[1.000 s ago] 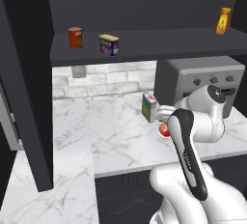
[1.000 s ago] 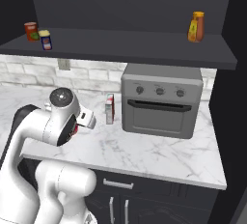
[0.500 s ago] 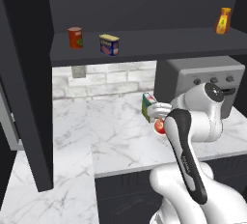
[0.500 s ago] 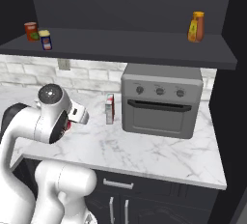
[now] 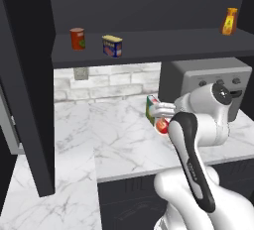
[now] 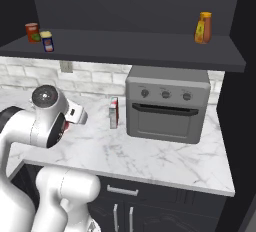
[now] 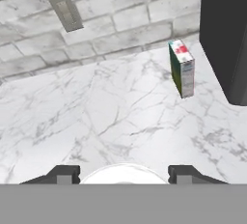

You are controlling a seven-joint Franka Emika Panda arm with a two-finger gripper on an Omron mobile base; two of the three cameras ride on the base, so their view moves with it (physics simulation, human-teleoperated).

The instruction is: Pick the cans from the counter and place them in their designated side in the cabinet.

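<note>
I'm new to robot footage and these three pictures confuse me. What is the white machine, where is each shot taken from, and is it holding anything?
It is a white robot arm in a rendered kitchen. Two cameras sit behind it, left and right. The third rides on its hand and looks along the tool, whose dark tips rise at the bottom.

The tool is shut on a red can; its white top shows between the tips. On the marble counter a carton stands beside the grey oven. On the cabinet shelf stand an orange-red can, a yellow-topped tin and, far right, a yellow bottle.
</note>
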